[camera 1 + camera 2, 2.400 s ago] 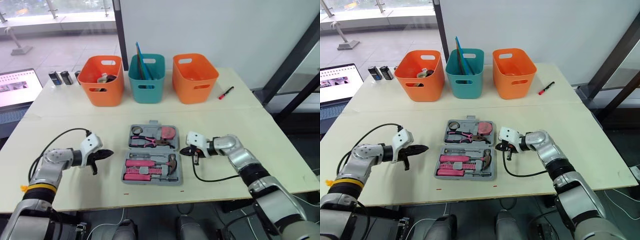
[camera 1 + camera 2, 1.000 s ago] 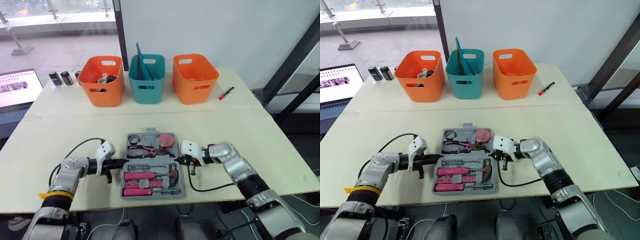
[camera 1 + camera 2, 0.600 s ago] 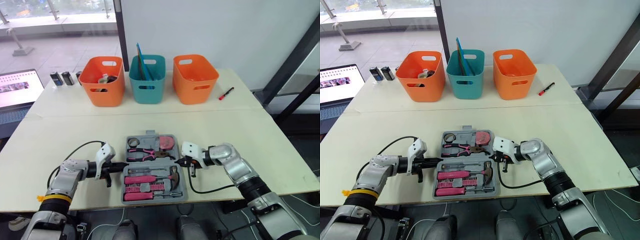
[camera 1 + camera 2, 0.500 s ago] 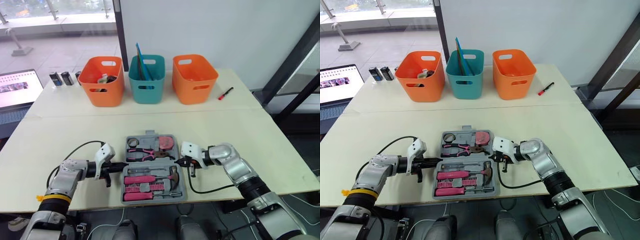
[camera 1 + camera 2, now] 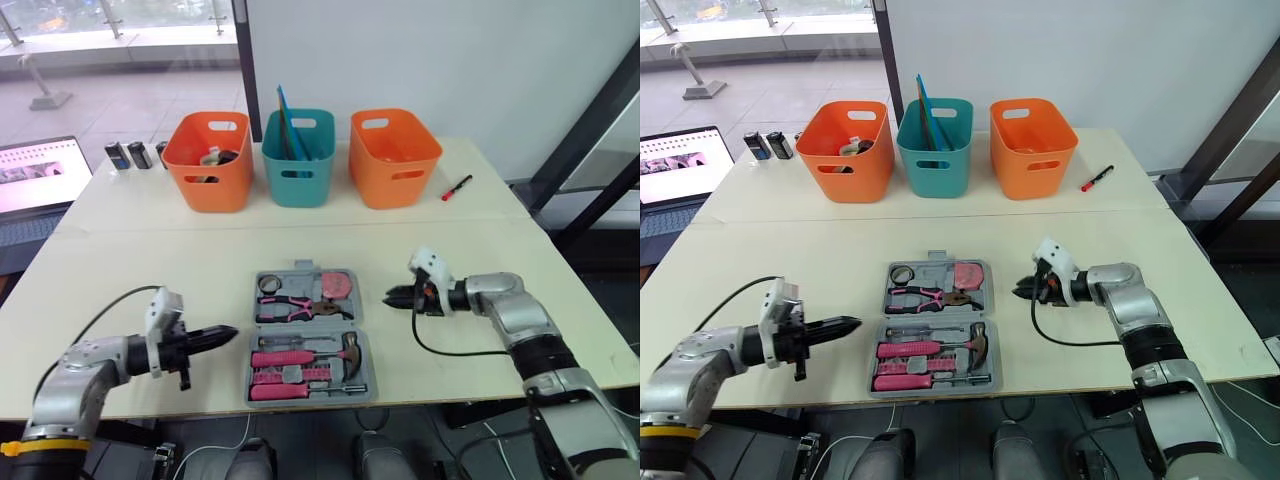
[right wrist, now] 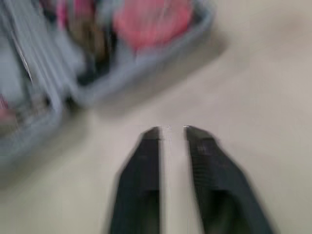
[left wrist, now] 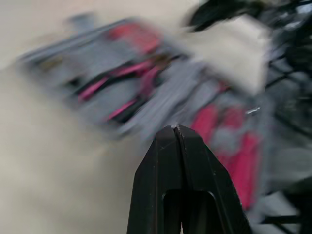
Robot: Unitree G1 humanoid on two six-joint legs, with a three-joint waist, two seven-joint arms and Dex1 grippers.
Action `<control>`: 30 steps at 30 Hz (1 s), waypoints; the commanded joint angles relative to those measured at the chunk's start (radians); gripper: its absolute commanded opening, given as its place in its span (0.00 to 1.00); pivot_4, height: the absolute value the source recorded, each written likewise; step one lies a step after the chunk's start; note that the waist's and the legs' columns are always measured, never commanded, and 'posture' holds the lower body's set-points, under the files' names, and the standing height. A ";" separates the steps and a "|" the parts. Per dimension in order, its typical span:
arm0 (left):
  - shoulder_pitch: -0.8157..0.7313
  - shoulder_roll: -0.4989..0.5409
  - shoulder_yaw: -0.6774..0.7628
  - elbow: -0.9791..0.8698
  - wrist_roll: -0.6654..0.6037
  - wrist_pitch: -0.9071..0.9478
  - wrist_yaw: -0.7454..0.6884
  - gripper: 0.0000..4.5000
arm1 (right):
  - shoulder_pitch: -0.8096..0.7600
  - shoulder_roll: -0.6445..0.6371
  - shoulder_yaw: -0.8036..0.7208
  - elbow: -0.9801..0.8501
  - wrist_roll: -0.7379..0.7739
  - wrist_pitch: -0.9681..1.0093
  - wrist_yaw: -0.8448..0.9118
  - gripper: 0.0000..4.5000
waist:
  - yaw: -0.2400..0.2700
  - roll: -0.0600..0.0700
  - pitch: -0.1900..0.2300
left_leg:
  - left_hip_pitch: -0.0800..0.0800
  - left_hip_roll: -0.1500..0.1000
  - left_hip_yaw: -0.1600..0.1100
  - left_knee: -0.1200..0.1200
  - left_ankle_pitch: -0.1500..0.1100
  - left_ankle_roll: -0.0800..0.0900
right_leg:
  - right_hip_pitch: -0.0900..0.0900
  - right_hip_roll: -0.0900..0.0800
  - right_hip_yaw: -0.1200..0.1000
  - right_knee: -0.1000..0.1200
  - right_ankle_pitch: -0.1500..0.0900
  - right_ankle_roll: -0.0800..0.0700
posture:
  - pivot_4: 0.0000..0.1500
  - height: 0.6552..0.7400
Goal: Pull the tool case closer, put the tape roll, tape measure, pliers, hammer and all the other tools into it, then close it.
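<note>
While both pincers stand clear, tool case (image 5: 312, 330) lies open between them, tools seated. Left pincer (image 5: 227, 332) pinched shut, empty, just beside case's side; right pincer (image 5: 390, 297) parted a crack, empty, near the other side. Risk: one-sided lift may skid case off bench (image 5: 130, 270) front edge; loose pliers (image 5: 292, 305) may jam the fold.

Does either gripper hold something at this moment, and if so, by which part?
Nothing is held. The left gripper is shut on nothing, the right gripper open and empty; both are apart from the tool case.
</note>
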State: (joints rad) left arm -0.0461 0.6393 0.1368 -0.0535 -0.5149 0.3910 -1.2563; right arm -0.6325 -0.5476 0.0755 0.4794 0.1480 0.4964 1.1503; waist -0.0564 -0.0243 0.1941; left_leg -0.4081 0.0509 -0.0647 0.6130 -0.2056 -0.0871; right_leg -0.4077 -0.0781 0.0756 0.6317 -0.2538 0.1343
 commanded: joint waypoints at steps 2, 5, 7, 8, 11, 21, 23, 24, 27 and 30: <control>0.012 -0.040 -0.111 -0.116 0.008 0.042 0.054 0.00 | -0.053 0.044 -0.087 -0.022 0.135 0.284 -0.048 0.73 | 0.000 0.000 0.000 | 0.000 0.000 0.000 0.000 0.000 0.000 | 0.000 0.000 0.000 0.000 0.000 0.000 | 1.00 0.93; -0.004 -0.064 -0.191 -0.095 0.073 0.021 0.093 0.00 | -0.075 0.080 -0.106 -0.013 0.166 0.403 -0.115 0.98 | 0.000 0.000 0.000 | 0.000 0.000 0.000 0.000 0.000 0.000 | 0.000 0.000 0.000 0.000 0.000 0.000 | 1.00 0.93; -0.011 -0.078 -0.233 -0.078 0.099 0.016 0.111 0.00 | -0.097 0.114 -0.130 0.021 0.174 0.439 -0.185 0.98 | -0.002 0.000 0.000 | 0.000 0.000 0.000 0.000 0.000 0.000 | 0.000 0.000 0.000 0.000 0.000 0.000 | 1.00 0.93; -0.014 -0.083 -0.255 -0.074 0.116 0.013 0.120 0.00 | -0.111 0.133 -0.144 0.046 0.182 0.454 -0.212 0.98 | -0.004 0.000 0.000 | 0.000 0.000 0.000 0.000 0.000 0.000 | 0.000 0.000 0.000 0.000 0.000 0.000 | 1.00 0.93; -0.018 -0.096 -0.295 -0.046 0.159 0.011 0.157 0.00 | -0.151 0.188 -0.162 0.134 0.192 0.457 -0.260 0.98 | -0.010 0.000 0.000 | 0.000 0.000 0.000 0.000 0.000 0.000 | 0.000 0.000 0.000 0.000 0.000 0.000 | 1.00 0.93; -0.011 -0.082 -0.340 0.034 0.244 0.021 0.232 0.00 | -0.334 0.418 -0.340 0.577 0.286 0.319 -0.330 0.98 | -0.025 0.002 -0.001 | 0.001 0.000 0.000 0.000 0.000 0.000 | 0.000 0.001 0.000 0.000 0.000 0.000 | 1.00 0.93; -0.010 -0.079 -0.342 0.038 0.243 0.019 0.231 0.00 | -0.346 0.421 -0.370 0.618 0.296 0.310 -0.313 0.98 | -0.027 0.002 -0.001 | 0.001 0.000 0.000 -0.002 0.000 0.000 | 0.000 0.002 0.000 0.001 0.000 0.000 | 1.00 0.93; -0.011 -0.078 -0.341 0.039 0.241 0.019 0.229 0.00 | -0.349 0.417 -0.376 0.633 0.293 0.300 -0.312 0.98 | -0.027 0.002 -0.001 | 0.001 0.001 0.000 -0.002 0.000 0.000 | 0.000 0.002 0.000 0.001 0.000 0.000 | 1.00 0.93; -0.012 -0.079 -0.329 0.040 0.231 0.015 0.229 0.00 | -0.346 0.393 -0.385 0.620 0.310 0.329 -0.232 0.98 | -0.028 0.002 -0.001 | 0.001 0.001 0.000 -0.002 0.000 0.000 | 0.000 0.002 0.000 0.001 0.000 0.000 | 1.00 0.93; -0.006 -0.087 -0.305 0.033 0.207 0.010 0.233 0.00 | -0.321 0.367 -0.364 0.556 0.322 0.379 -0.132 0.98 | -0.028 0.002 -0.001 | 0.001 0.000 0.000 -0.001 0.000 0.000 | 0.000 0.002 0.001 0.001 0.000 0.000 | 1.00 0.93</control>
State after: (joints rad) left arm -0.0744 0.5458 -0.1874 -0.0576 -0.3169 0.3856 -1.0525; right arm -0.9477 -0.1822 -0.2909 1.0914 0.4281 0.8487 0.9445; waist -0.0846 -0.0220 0.1935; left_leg -0.4071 0.0513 -0.0650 0.6115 -0.2056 -0.0869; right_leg -0.4083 -0.0762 0.0761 0.6324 -0.2535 0.1344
